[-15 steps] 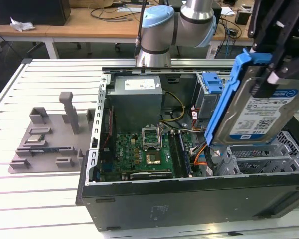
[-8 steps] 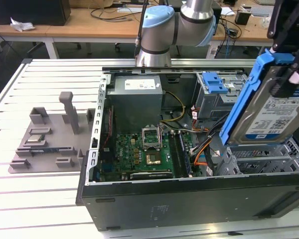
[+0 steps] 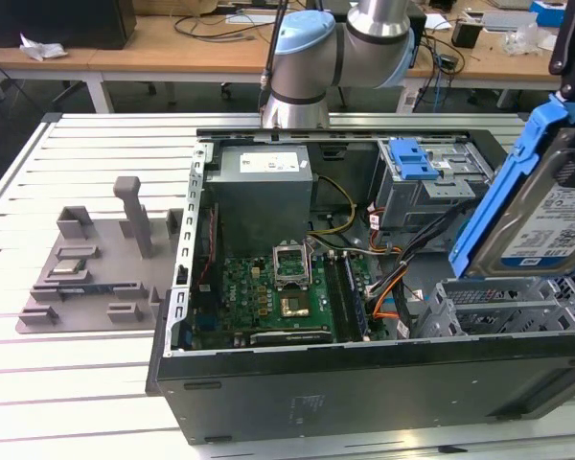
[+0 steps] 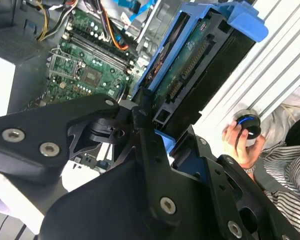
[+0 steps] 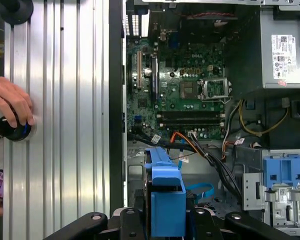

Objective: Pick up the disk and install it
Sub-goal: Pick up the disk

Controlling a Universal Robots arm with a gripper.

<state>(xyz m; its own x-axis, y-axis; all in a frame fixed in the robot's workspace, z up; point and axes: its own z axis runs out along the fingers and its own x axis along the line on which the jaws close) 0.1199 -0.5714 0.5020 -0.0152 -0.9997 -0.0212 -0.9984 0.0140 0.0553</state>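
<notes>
At the exterior view's left, a grey moulded fixture tray (image 3: 77, 287) rests on the white slatted desk (image 3: 38, 402). At the middle lies an open black computer case (image 3: 364, 393), its green motherboard (image 3: 268, 297) partly crossed by cables (image 3: 388, 287). At the exterior view's right, the flat silver disk (image 3: 546, 216) in its blue plastic bracket (image 3: 503, 182) is held tilted above the case's grey drive cage (image 3: 498, 305), cut off by the frame edge. In the second wrist view the black hand (image 4: 162, 125) is clenched on the bracket.

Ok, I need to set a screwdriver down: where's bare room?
The slatted table is bare in front of and behind the grey fixture plate. Inside the computer case it is crowded, the disk hanging over it.
</notes>
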